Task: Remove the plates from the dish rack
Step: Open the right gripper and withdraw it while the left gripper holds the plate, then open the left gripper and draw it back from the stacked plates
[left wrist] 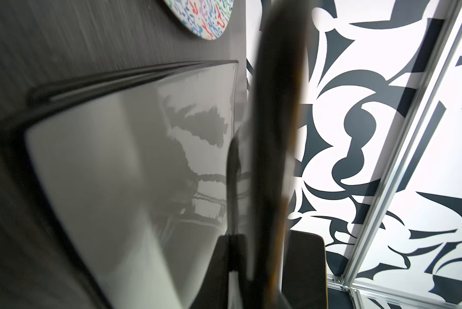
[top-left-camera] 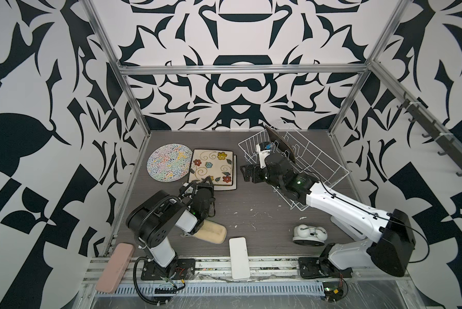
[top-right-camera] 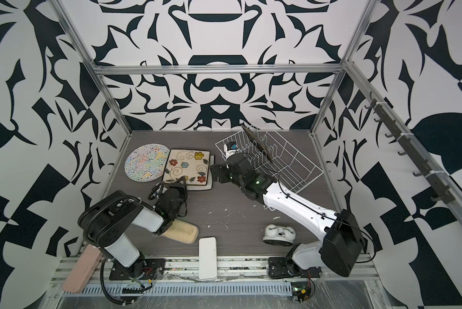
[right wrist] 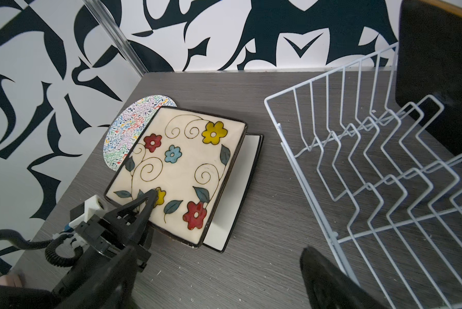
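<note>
Black-and-white patterned walls are enclosing the grey table [top-left-camera: 251,208] we are working on. We are seeing the dish rack [top-left-camera: 315,160] toward 2 o'clock, with one dark plate [top-left-camera: 280,144] standing on edge at its 11 o'clock end. Toward 10 o'clock the round plate [top-left-camera: 169,161] is lying flat, and the flowered plate [top-left-camera: 211,167] is being held above a white plate [top-left-camera: 234,171]. Our left gripper [right wrist: 152,193] is pinching the flowered plate's 6 o'clock rim, as far as we can judge, fingers pressed nearly together. Our right gripper [top-left-camera: 247,173] is hanging spread wide and empty just outside the rack's 9 o'clock side. We are judging the dark plate the last to fetch. We should be bringing the right jaws down astride its top rim, closing squarely, then lifting straight along the prongs so nothing is snagging the wires.
</note>
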Controlling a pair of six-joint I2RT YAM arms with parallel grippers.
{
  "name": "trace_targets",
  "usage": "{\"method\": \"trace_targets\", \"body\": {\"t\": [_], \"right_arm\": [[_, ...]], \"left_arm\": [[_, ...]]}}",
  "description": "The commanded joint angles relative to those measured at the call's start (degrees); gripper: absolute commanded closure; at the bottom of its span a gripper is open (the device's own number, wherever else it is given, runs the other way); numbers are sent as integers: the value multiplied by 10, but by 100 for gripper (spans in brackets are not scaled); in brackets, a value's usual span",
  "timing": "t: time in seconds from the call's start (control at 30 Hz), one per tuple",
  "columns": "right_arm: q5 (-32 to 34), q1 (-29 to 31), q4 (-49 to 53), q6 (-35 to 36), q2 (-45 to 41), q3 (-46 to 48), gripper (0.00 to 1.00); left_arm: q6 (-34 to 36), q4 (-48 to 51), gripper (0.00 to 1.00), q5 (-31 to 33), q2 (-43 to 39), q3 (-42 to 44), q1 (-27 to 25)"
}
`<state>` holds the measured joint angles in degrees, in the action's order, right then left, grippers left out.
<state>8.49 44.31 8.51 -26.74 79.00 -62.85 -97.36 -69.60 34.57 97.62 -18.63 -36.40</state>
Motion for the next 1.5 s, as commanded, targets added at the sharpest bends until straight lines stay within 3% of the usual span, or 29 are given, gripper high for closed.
{"method": "trace_targets", "body": {"t": [0.0, 0.6, 1.47], "right_arm": [[15, -2, 1, 16, 1, -26, 2], [20, -3, 12, 26, 9, -34, 1], [20, -4, 20, 28, 8, -32, 2]], "left_arm": [[-28, -121, 100, 25, 8, -36, -2], [-56, -120, 100, 30, 55, -57, -10], [-65, -83, 100, 36, 45, -62, -21]]}}
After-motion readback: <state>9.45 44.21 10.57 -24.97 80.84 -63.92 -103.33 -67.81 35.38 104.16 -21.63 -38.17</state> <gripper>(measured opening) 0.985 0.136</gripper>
